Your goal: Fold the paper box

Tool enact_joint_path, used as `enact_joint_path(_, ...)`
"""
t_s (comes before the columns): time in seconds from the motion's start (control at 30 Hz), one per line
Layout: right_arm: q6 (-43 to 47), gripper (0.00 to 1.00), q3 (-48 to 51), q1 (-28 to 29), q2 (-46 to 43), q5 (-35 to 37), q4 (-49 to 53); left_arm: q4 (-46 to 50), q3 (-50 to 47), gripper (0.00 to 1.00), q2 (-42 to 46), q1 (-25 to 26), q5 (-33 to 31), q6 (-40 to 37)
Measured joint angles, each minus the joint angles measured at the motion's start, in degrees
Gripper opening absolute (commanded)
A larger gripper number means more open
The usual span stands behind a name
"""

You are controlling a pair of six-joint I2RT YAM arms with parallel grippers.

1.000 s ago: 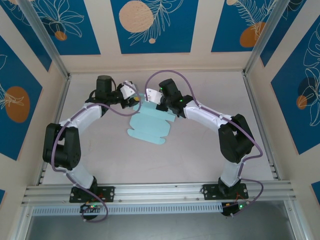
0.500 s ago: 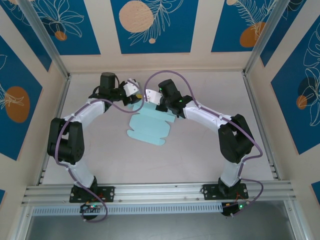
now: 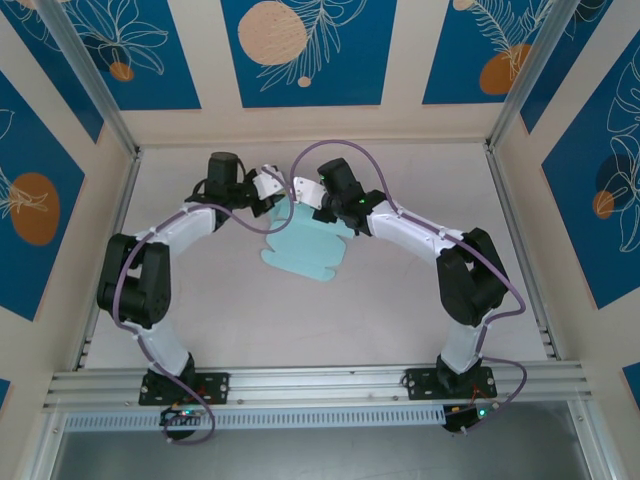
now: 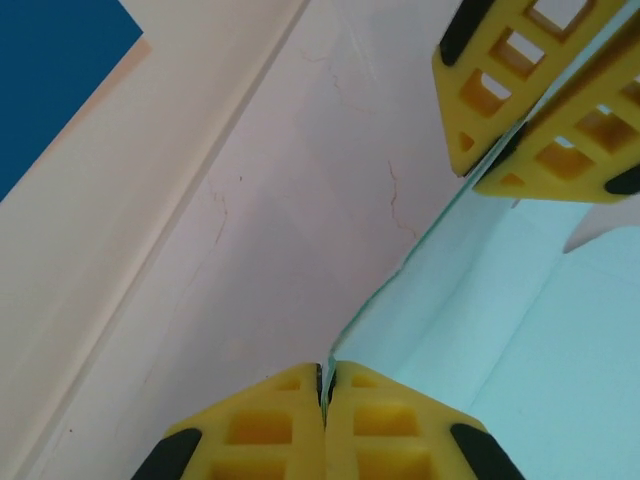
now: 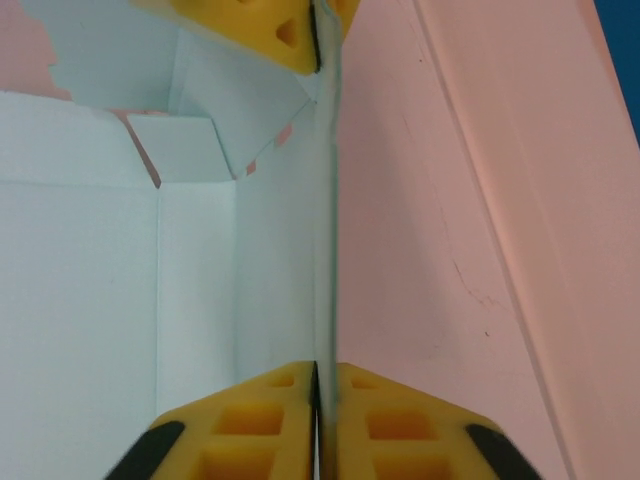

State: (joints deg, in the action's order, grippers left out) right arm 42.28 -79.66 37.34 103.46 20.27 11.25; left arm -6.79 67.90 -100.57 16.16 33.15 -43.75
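- The left gripper (image 4: 326, 378) is shut tight on the raised far edge of the pale blue paper box (image 3: 305, 248), with the card pinched between its yellow fingers (image 4: 262, 425).
- The right gripper (image 5: 317, 372) is clamped on the same edge, just beside it.
- From above, the box lies mid-way across the table (image 3: 385, 295). Both arms reach inward and meet at its 12 o'clock edge.

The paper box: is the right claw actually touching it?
Touching. The right wrist view shows the right gripper pinching an upturned edge of the paper box.
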Motion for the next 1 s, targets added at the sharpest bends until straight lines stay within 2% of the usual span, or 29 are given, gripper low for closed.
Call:
enact_joint_path(0.07, -1.42, 0.34, 0.0, 0.0, 0.0, 0.02, 0.11, -2.73, -1.64, 0.0, 0.0, 0.11, -1.05, 0.76)
enact_joint_path(0.27, -9.66, 0.48, -0.68, -0.07, -0.66, 0.13, 3.06, -8.66, -5.57, 0.0, 0.0, 0.9, -3.85, 2.36)
enact_joint_path(0.4, -19.76, 0.51, -1.14, -0.44, -4.61, 0.15, 7.96, -13.86, -9.73, 0.0, 0.24, 2.29, -7.15, 2.78)
enact_joint_path(0.57, -40.28, 0.52, -9.73, -4.57, -9.01, -0.24, 19.15, -23.3, -16.2, 0.0, 1.31, 5.79, -15.61, 2.56)
enact_joint_path(0.73, -57.51, 0.53, -12.66, -17.18, -11.54, -10.67, 26.25, -29.42, -19.65, 0.0, 2.38, 8.9, -22.62, 1.18)
enact_joint_path(0.83, -64.08, 0.62, -11.87, -23.47, -10.56, -18.03, 28.74, -30.88, -19.91, 0.0, 2.38, 9.68, -24.72, 1.03)
enact_joint_path(0.9, -66.16, 0.67, -11.82, -24.44, -8.92, -21.94, 29.97, -31.43, -19.91, 0.0, 2.38, 9.86, -25.57, 0.7)
enact_joint_path(1.0, -67.25, 0.69, -12.7, -23.93, -5.27, -26.73, 31.45, -31.78, -19.91, 0.0, 2.38, 9.86, -26.43, 0.33)
